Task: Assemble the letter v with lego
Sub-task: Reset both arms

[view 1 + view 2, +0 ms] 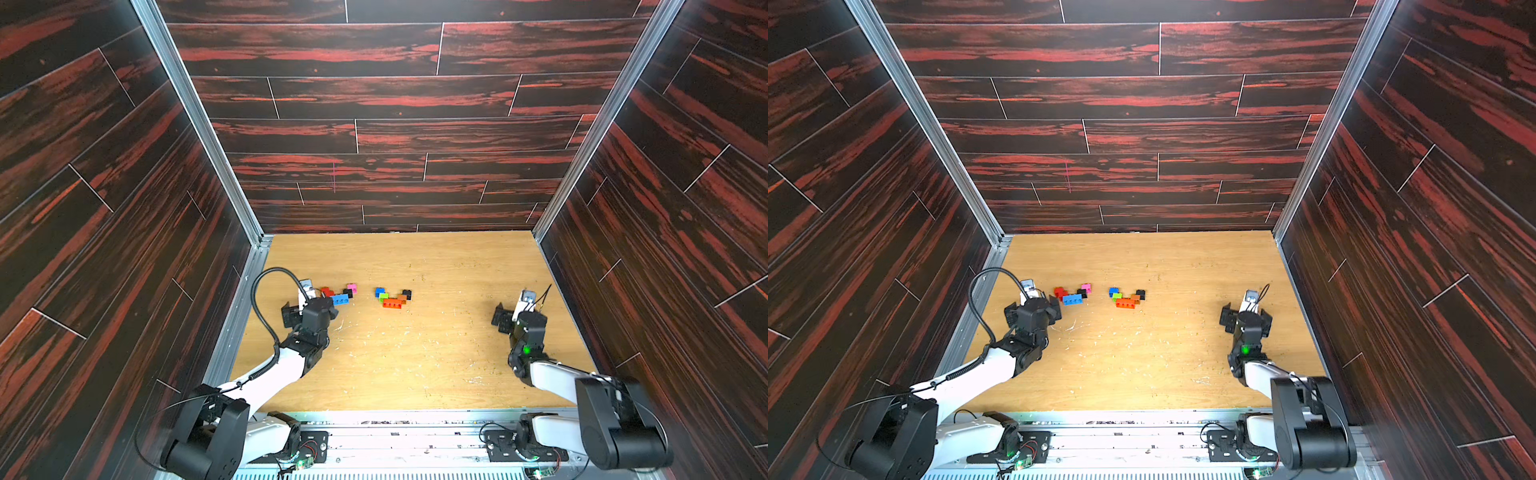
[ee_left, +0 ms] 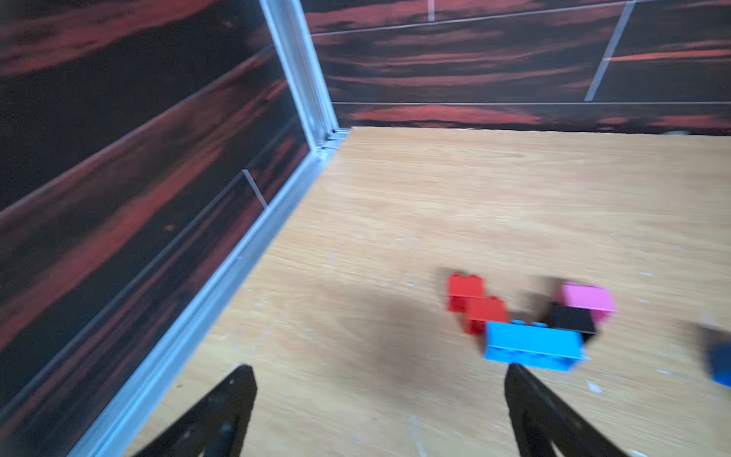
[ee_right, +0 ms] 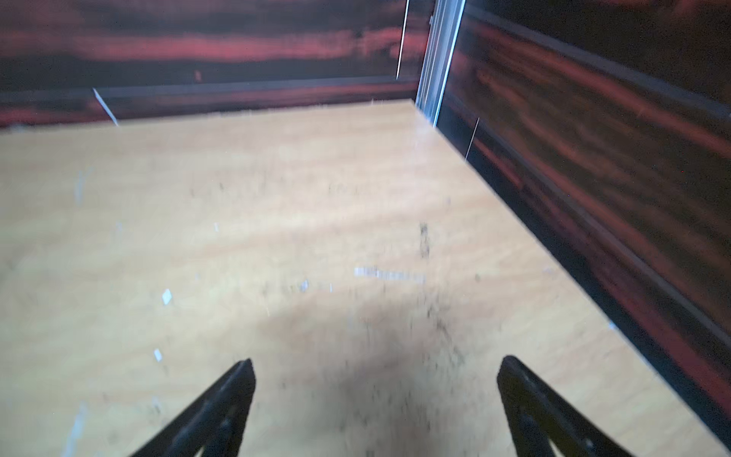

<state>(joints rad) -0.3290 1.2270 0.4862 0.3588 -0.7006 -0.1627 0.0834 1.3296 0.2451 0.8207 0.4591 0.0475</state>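
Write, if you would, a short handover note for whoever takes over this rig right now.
Left gripper: open, empty, close to the light blue brick.
Right gripper: open, empty, over the table, well off to the right.
Two groups mid-table: the red-blue-pink group and the orange-green group, each laid in a rough V.
Done: both V outlines seem laid.
Left: check that the bricks are pressed together; the views cannot tell.

Your left gripper (image 2: 379, 370) sits just before the left cluster of studded plastic lego bricks (image 1: 338, 296); right cluster (image 1: 392, 298) beside it on the table (image 1: 415, 365).
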